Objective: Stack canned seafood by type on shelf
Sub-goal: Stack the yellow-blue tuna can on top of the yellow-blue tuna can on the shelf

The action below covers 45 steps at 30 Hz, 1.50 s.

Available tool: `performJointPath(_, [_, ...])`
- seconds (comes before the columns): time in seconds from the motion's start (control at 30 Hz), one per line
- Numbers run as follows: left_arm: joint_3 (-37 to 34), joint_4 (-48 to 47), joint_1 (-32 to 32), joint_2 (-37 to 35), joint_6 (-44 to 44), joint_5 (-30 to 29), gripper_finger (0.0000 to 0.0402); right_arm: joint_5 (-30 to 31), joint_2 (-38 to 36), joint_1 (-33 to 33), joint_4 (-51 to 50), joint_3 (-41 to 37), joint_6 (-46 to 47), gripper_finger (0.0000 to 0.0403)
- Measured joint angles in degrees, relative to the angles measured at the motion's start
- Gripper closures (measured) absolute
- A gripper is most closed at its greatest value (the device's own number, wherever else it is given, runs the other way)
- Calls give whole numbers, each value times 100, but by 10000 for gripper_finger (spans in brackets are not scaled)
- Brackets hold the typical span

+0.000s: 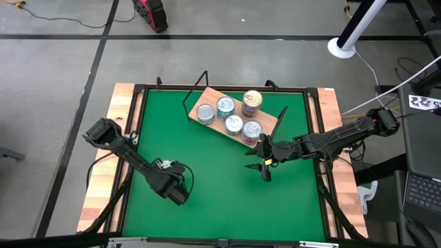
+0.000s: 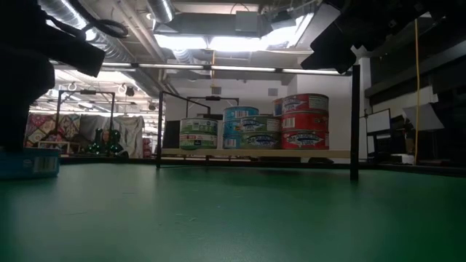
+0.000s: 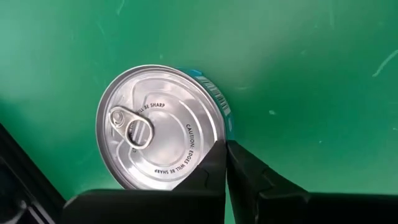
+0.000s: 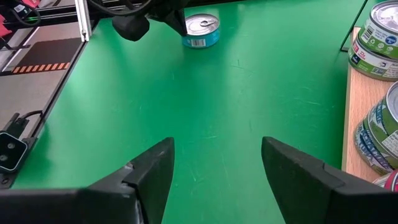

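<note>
Standing on the wooden shelf (image 1: 231, 118) at upper centre of the high view are five stacks of tins (image 1: 233, 125); one more blue-sided tin (image 3: 160, 128) lies on the green mat (image 1: 220, 200) at lower left. The left gripper (image 1: 176, 191) sits over it, grip unclear. The right gripper (image 1: 264, 163) hovers wide, empty, just below the shelf

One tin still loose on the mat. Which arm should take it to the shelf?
Left. The left gripper is right at the loose tin, its fingers at the rim. The right gripper hangs open and empty beside the shelf, far across the mat.
</note>
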Motion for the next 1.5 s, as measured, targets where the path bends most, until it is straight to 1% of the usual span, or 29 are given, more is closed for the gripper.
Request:
performJointPath(0.37, [87, 229, 471, -1, 1014, -41, 401, 0, 0, 2, 1, 0, 0, 162])
performJointPath(0.57, [376, 598, 754, -63, 1666, -41, 401, 0, 0, 2, 4, 0, -1, 162])
performJointPath(0.77, [744, 1075, 1045, -66, 2494, -37, 401, 1, 0, 2, 3, 0, -51, 162])
performJointPath(0.93, [1001, 1427, 1295, -66, 3049, -8, 401, 2, 0, 0, 37, -4, -446, 162])
performJointPath(1.03, [1123, 1631, 1440, -66, 3296, 101, 401, 2, 0, 2, 134, -4, -677, 162])
performJointPath(1.17, [1161, 2131, 1622, -68, 3606, 358, 401, 2, 9, 2, 148, -4, -994, 162])
performJointPath(1.27, [1161, 2481, 1742, -68, 3821, 543, 401, 0, 137, 2, 263, -4, -1294, 162])
performJointPath(1.33, [1161, 2656, 1823, -68, 3918, 612, 401, 0, 296, 4, 520, -4, -1515, 162])
performJointPath(1.5, [1161, 2879, 2023, -70, 4204, 628, 401, -2, 616, 4, 834, -4, -1960, 162])
